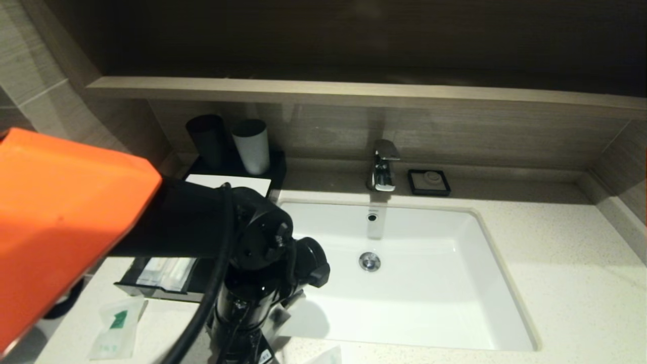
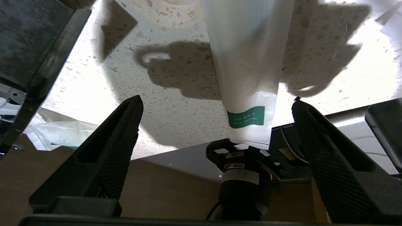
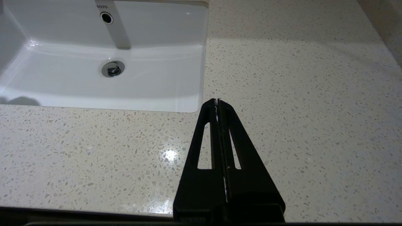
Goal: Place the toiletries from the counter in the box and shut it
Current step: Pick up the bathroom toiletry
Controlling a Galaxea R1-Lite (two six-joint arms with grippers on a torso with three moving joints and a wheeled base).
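My left gripper is open low over the counter near its front edge, jaws wide apart. Between them lies a white sachet with a green mark, its end poking past the counter's edge, touched by neither finger. A second sachet lies on the counter left of my left wrist. The black box with a white top panel has its front drawer pulled out, with slim sleeves inside. My right gripper is shut on nothing above the counter by the basin's front right corner.
The white basin fills the middle, with a faucet and a black soap dish behind it. A black cup and a white cup stand behind the box, under the wood-look shelf.
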